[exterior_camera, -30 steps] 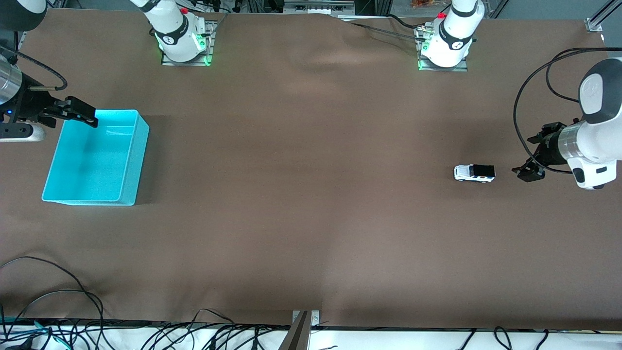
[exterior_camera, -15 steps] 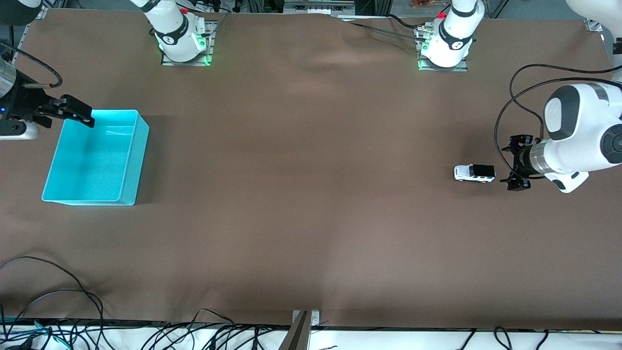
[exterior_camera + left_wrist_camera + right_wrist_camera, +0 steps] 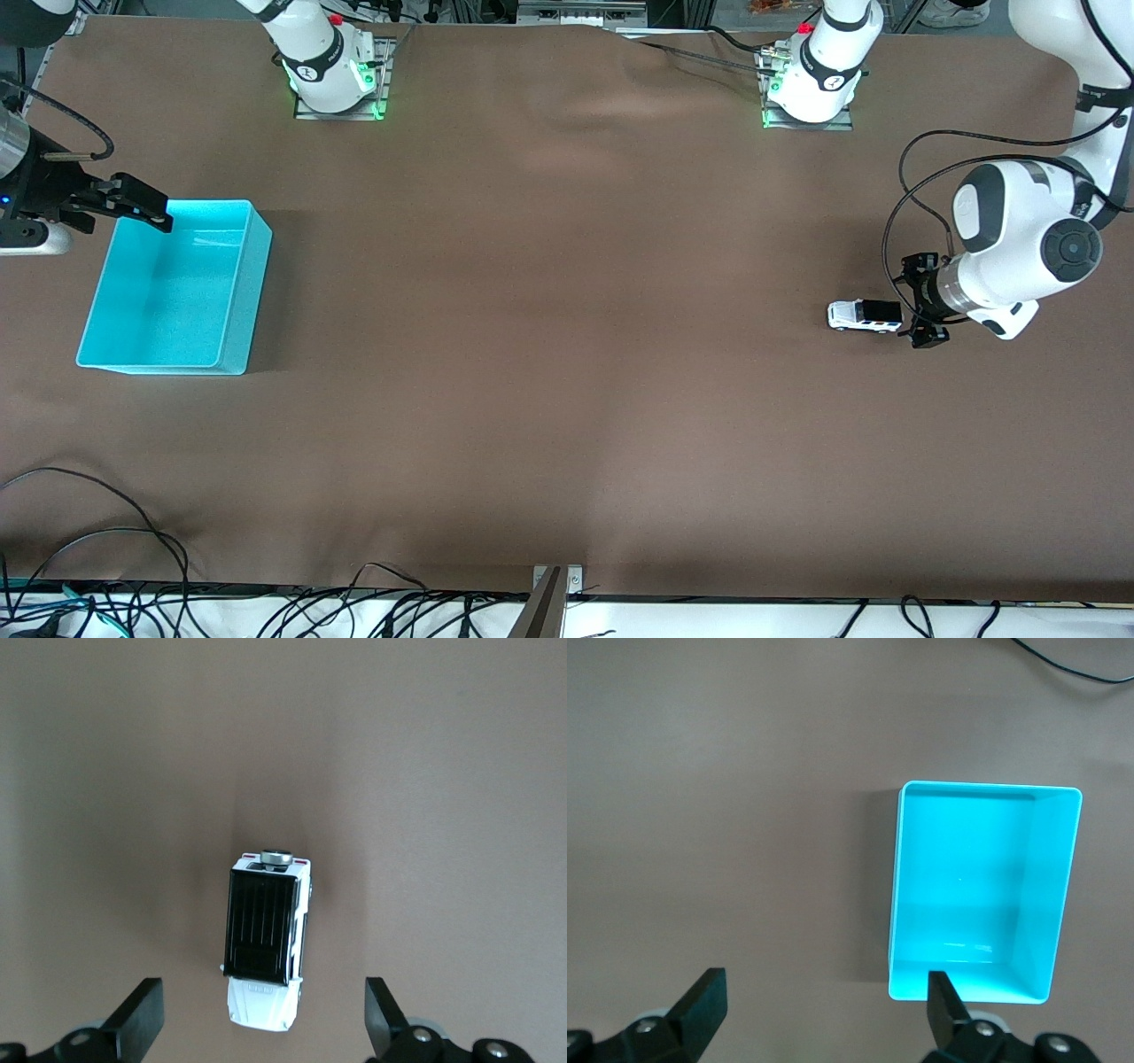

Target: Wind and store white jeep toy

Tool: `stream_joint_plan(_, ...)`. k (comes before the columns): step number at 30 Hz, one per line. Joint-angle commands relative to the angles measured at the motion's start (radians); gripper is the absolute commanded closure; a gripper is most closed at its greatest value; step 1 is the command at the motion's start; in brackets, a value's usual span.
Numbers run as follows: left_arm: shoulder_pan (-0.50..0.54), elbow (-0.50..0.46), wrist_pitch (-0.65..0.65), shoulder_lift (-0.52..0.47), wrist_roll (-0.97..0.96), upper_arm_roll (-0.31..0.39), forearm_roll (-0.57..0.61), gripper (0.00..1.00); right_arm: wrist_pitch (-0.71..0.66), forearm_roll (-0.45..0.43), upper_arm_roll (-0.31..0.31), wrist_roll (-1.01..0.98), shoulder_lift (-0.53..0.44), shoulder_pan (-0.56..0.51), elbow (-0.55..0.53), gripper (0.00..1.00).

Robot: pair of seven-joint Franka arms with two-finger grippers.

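The jeep (image 3: 865,315) sits on the table toward the left arm's end, well apart from the cyan bin (image 3: 173,285). The left gripper (image 3: 915,301) is still well above the table, coming down toward its rear, jaws wide and empty. The right gripper (image 3: 133,204) waits over the bin's corner, also spread, holding nothing. If the left fingers clip the light jeep while closing in, it could roll off.

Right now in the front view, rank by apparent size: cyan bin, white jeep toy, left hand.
1. cyan bin, by far largest.
2. left hand.
3. white jeep toy.
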Motion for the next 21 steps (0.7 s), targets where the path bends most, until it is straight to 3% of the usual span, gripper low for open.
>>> stream_joint_plan(1,0.003,-0.067,0.084,-0.014,-0.009,-0.001,-0.009,0.0,-0.018,0.001,0.0,-0.005,0.01,0.002,0.027,0.0)
stream_joint_plan(11,0.003,-0.096,0.222,0.056,-0.001,-0.001,-0.009,0.0,-0.016,0.001,-0.001,-0.004,0.01,0.002,0.027,0.0)
stream_joint_plan(21,0.003,-0.109,0.254,0.085,0.0,-0.002,0.02,0.05,-0.016,0.001,-0.001,-0.005,0.01,0.002,0.027,0.0)
